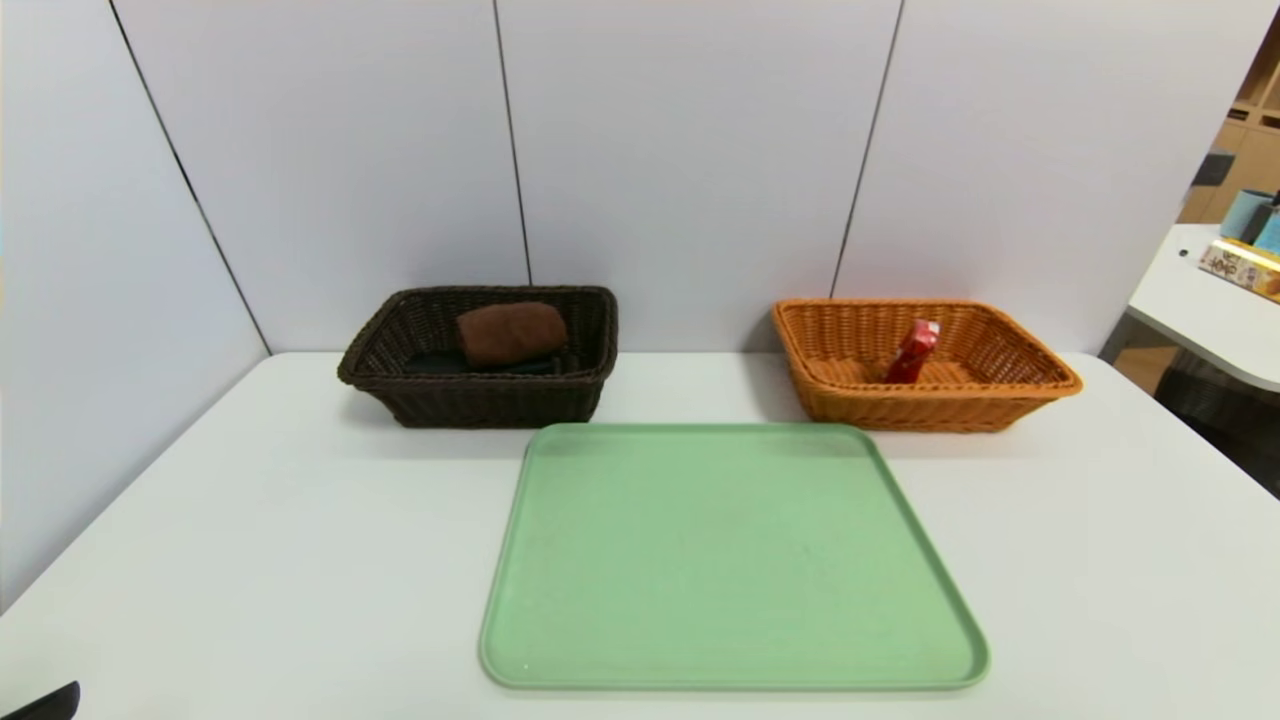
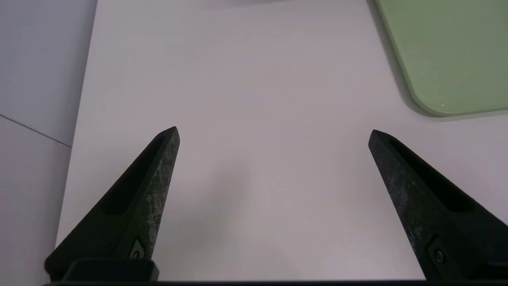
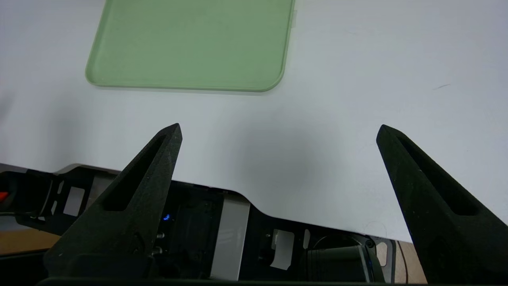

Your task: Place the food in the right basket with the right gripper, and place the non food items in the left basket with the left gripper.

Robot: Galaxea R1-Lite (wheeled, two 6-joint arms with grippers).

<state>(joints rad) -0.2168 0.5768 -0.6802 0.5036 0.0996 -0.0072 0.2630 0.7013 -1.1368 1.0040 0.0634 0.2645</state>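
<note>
2 black, tapered grippers, left [image 2: 274,137] and right [image 3: 280,133], hang wide open and unladen above the white table [image 1: 300,560], before a bare green rectangular tray [image 1: 735,560]; beyond, a dark-brown woven left basket [image 1: 490,400] holds a brown soft item [image 1: 512,333], an orange wicker right basket [image 1: 930,408] a red shiny packet [image 1: 912,352], lettering unreadable.

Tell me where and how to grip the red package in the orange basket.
Take the red package by its raised upper end, coming from above with the right end effector. It leans up out of the orange wicker basket, narrow and free on both flanks, so the open jaws could probably close across its width; the basket's walls make a sideways approach awkward.
</note>
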